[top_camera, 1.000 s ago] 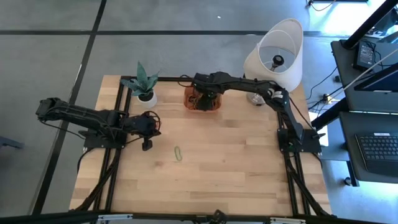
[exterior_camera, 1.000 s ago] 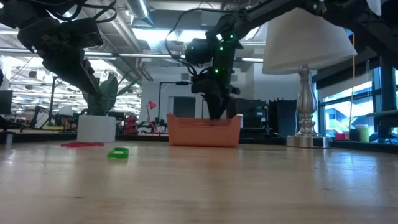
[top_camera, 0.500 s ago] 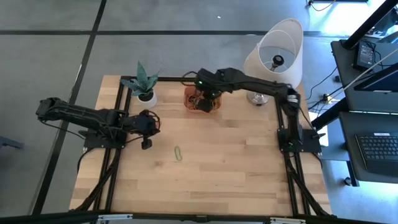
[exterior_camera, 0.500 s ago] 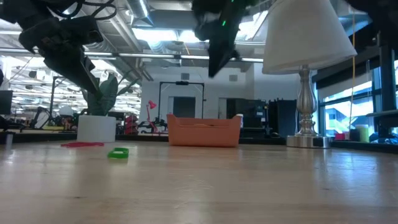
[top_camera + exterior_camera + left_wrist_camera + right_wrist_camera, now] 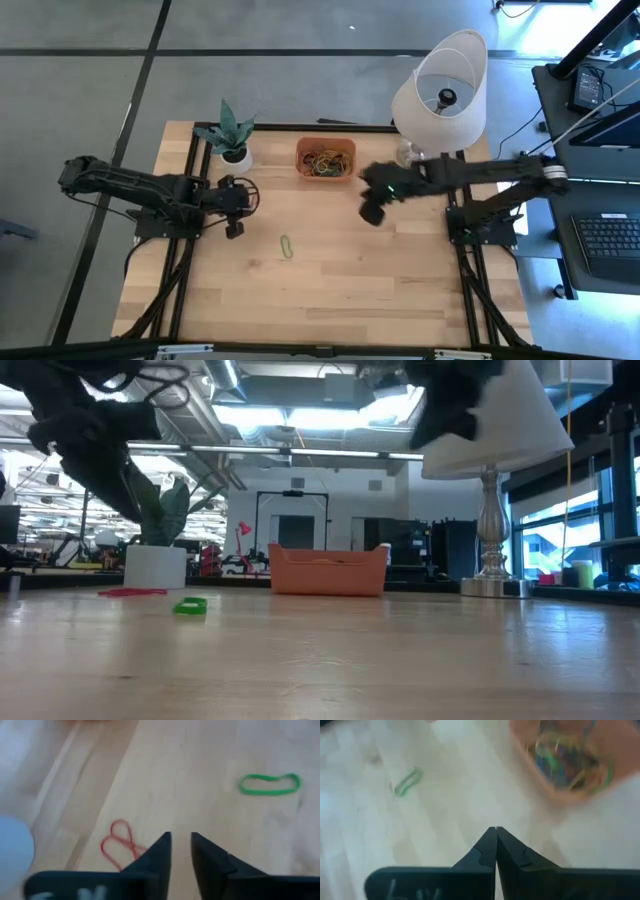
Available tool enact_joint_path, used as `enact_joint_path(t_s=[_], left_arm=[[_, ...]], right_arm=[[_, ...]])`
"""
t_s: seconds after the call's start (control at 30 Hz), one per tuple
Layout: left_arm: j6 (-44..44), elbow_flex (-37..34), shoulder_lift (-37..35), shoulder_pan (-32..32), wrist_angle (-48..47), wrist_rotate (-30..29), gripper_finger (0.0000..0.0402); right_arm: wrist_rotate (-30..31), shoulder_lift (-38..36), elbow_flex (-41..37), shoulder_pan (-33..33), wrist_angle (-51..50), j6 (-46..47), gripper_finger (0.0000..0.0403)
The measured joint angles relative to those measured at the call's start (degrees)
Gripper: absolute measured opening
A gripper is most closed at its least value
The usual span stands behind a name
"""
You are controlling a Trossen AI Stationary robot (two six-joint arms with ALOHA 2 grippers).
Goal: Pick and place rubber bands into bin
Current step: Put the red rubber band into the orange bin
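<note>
Left claw (image 5: 181,845): hung over the bench's left half, near the plant pot (image 5: 236,156); fingers slightly apart, nothing between them.
Red band (image 5: 119,845): flat on the bench, just beside the left claw's tips.
Green band (image 5: 287,245): on the bench near the middle, apart from both claws.
Right claw (image 5: 371,213): raised over the bench, right of centre; fingers pressed together, empty.
Bin (image 5: 326,144): at the far edge, middle; held a heap of mixed bands (image 5: 324,163); close to the right claw.
Lamp (image 5: 440,82): far right corner.
</note>
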Motion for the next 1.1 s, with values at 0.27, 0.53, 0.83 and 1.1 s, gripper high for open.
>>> enact_joint_path(t_s=[0.27, 0.53, 0.83, 1.1], left_arm=[[-11.9, 0.0, 7.8, 4.5, -1.1, -3.3, 0.0168], [-25.4, 0.0, 19.9, 9.4, -0.7, -3.7, 0.0186], [-27.1, 0.5, 32.0, 11.1, 7.0, 1.0, 0.0171], [-30.9, 3.6, 33.1, 10.7, 4.8, -0.2, 0.0055]], right_arm=[[1.3, -13.0, -16.3, 9.2, 0.3, 13.0, 0.0005], [1.4, -20.9, -24.5, 13.4, 0.9, 15.9, 0.0003], [1.4, -25.6, -25.6, 14.1, -0.2, 8.0, 0.0010], [1.6, -32.8, -30.0, 15.5, 0.5, -1.1, 0.0011]])
